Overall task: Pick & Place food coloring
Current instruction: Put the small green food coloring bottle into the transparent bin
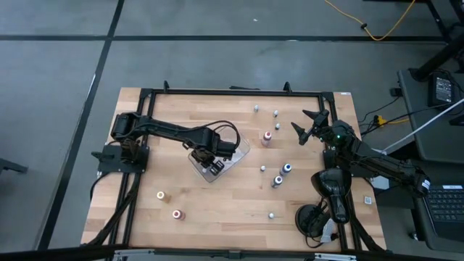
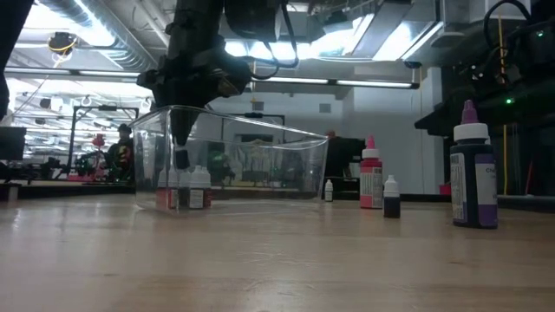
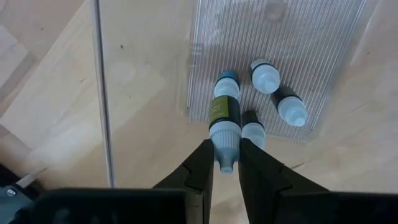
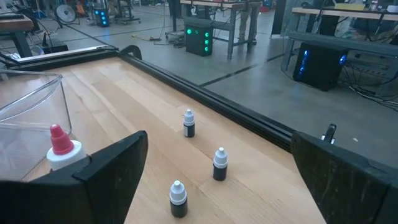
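Observation:
The food coloring is a set of tiny bottles. Four stand in the clear tray [image 1: 237,154], whose floor [image 3: 311,37] shows in the left wrist view: [image 3: 266,74], [image 3: 291,109], [image 3: 252,132]. Others stand scattered on the table, among them a pink one [image 1: 267,137], a blue one [image 1: 287,168], an orange one [image 1: 161,195] and a red one [image 1: 177,214]. My left gripper [image 3: 225,163] is down inside the tray [image 2: 234,156], shut on an olive-labelled bottle [image 3: 225,112]. My right gripper [image 1: 308,125] hovers open near the table's far right, touching nothing. My left gripper pinches the olive-labelled bottle by its white cap [image 3: 225,142] between the two fingers, coming from above and pointing down. The bottle stands upright below the fingers, base downward. In the low view the bottle [image 2: 182,159] hangs clear above the tray floor.
Three small bottles [image 4: 189,122], [image 4: 219,164], [image 4: 178,199] stand ahead of the right gripper, a red-capped one [image 4: 61,146] beside the tray wall. A black frame rail [image 1: 232,92] runs along the far edge. Bare wood lies at the near left [image 1: 138,217].

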You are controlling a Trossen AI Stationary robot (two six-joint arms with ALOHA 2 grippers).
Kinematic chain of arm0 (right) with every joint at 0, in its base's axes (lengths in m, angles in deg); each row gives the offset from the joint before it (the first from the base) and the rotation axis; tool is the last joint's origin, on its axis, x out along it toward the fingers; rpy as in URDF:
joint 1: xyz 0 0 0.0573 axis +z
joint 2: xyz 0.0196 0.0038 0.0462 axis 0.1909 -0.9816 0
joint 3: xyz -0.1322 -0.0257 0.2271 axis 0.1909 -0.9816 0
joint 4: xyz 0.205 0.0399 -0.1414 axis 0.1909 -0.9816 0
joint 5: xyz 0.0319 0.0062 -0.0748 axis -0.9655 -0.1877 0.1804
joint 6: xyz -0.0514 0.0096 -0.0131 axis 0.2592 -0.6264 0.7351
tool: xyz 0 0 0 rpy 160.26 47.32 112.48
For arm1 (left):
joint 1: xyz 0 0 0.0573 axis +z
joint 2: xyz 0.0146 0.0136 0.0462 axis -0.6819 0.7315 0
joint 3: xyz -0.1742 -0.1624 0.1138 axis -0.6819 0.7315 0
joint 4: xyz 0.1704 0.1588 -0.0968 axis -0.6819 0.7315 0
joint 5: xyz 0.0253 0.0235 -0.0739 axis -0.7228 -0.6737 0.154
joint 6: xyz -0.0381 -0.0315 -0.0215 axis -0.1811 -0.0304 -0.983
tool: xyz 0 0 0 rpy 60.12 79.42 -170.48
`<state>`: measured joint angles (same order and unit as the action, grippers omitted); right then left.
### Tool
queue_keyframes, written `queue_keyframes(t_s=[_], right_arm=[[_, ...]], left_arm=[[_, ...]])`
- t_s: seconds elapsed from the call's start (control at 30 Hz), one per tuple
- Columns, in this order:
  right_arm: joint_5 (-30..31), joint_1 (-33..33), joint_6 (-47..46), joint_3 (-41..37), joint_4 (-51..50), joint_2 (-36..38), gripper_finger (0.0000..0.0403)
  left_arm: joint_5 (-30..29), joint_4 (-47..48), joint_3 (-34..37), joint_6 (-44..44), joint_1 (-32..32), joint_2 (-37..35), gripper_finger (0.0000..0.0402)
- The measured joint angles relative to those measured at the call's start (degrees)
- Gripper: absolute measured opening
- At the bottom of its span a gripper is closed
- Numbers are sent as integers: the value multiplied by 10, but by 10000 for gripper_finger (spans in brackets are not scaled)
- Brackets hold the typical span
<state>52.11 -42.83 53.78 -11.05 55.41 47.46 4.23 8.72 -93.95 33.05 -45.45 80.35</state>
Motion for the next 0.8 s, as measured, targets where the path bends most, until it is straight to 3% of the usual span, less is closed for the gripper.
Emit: queue_keyframes(t_s=[0.53, 0.8], right_arm=[[0, 0, 0, 0, 0, 0, 394], [0, 0, -1, 0, 0, 0, 394]], left_arm=[[18, 10, 3, -3, 1, -32, 56], [32, 13, 43, -19, 1, -53, 56]])
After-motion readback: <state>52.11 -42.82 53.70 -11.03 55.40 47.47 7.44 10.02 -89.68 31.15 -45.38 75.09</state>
